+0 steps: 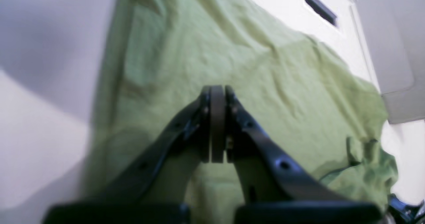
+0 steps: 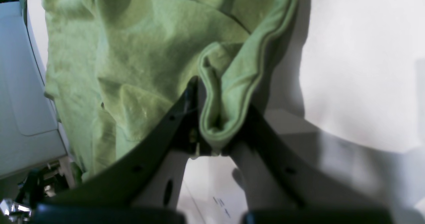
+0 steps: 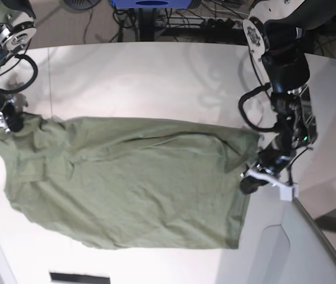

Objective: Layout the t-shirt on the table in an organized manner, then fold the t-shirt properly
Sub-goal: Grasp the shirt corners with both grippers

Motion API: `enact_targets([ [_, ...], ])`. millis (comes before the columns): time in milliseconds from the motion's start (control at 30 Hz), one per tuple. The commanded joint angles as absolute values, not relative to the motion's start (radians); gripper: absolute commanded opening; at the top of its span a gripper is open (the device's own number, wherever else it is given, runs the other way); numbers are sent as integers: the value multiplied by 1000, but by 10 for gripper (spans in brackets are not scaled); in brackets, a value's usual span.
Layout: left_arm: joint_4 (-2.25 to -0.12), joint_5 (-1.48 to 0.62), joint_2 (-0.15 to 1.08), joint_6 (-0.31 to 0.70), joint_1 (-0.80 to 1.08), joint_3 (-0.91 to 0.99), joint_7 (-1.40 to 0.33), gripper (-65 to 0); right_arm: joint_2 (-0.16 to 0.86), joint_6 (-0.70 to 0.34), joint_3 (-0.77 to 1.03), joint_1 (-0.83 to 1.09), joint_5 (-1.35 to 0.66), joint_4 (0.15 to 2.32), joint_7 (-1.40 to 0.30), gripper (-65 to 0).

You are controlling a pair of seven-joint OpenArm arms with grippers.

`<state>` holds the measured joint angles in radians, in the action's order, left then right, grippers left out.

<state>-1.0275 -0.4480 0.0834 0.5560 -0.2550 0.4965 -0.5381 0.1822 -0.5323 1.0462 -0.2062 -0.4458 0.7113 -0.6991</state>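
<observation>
The olive-green t-shirt [image 3: 126, 177] lies spread across the white table [image 3: 156, 77], wrinkled, with its long side running left to right in the base view. My right gripper [image 3: 11, 123] is at the shirt's far left corner. In the right wrist view my right gripper [image 2: 209, 87] is shut on a bunched fold of the t-shirt [image 2: 132, 51] with a stitched edge. My left gripper [image 3: 249, 182] is at the shirt's straight right edge. In the left wrist view my left gripper [image 1: 217, 89] is shut, pads flat together, over the t-shirt [image 1: 199, 44]; no cloth shows between them.
A grey panel [image 3: 286, 248] covers the table's near right corner, close to my left gripper, also seen as the grey panel [image 1: 398, 51]. A dark slot [image 3: 73, 277] sits near the front edge. Cables and a blue stand [image 3: 150, 6] lie beyond the far edge.
</observation>
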Motion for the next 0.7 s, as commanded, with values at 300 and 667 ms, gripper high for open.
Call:
enact_targets([
  [300,-1276,-460,88,450,104,513,-507,-405,196,-509,1043,-211,-414,714,-713,-650],
  [667,-1099,-461,81,453,51,544,-441,-176,196,-509,1046,-206,-414,714,-713,-650],
])
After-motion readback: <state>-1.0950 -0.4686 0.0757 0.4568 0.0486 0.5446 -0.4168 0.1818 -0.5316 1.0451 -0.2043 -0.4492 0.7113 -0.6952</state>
